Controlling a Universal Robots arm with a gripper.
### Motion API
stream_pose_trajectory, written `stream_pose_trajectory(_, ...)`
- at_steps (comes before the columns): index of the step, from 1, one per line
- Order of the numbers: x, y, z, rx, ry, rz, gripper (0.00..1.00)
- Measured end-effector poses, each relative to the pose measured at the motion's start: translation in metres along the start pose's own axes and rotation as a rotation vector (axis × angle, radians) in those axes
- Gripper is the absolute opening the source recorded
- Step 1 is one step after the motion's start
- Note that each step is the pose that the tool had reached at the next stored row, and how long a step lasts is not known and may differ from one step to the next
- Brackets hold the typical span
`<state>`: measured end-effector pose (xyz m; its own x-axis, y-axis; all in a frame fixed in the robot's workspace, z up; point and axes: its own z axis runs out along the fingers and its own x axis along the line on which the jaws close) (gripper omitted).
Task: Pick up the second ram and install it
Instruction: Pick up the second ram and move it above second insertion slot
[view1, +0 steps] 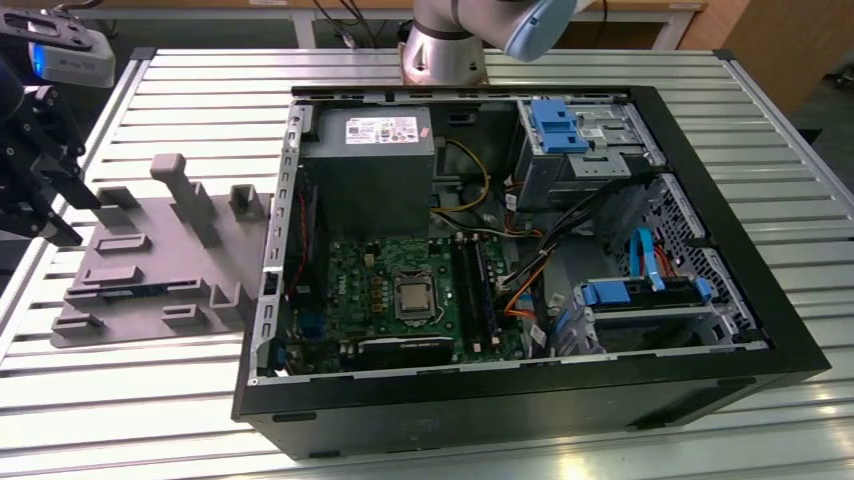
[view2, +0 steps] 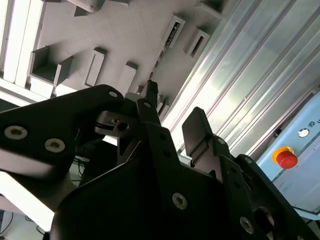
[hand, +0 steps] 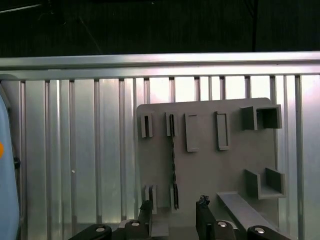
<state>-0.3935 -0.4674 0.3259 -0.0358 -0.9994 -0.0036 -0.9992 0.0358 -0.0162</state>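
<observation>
The second ram (hand: 173, 160) stands on edge in the slots of a grey holder plate (hand: 200, 170), seen as a thin dark strip. In the exterior view it is a short blue-green strip (view1: 134, 292) near the holder plate's (view1: 147, 250) front. My gripper (hand: 174, 212) is open, with one black finger on each side of the ram's line and nothing between them. It hangs above the plate at the exterior view's left (view1: 67, 215), apart from the ram. In the second wrist view, the two fingertips (view2: 150, 97) point at the plate (view2: 125, 35).
An open black computer case (view1: 534, 400) lies at the exterior view's right, with a green motherboard (view1: 400, 290), its black memory slots (view1: 477, 285), a power supply (view1: 367, 150) and blue drive brackets (view1: 554, 125). The slatted metal table (view1: 200, 90) carries everything. A red stop button (view2: 286, 158) is nearby.
</observation>
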Motion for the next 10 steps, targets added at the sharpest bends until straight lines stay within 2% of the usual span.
stream_pose_trajectory(10, 0.0, 0.0003, 0.002, 0.0002, -0.0001, 0.0, 0.47)
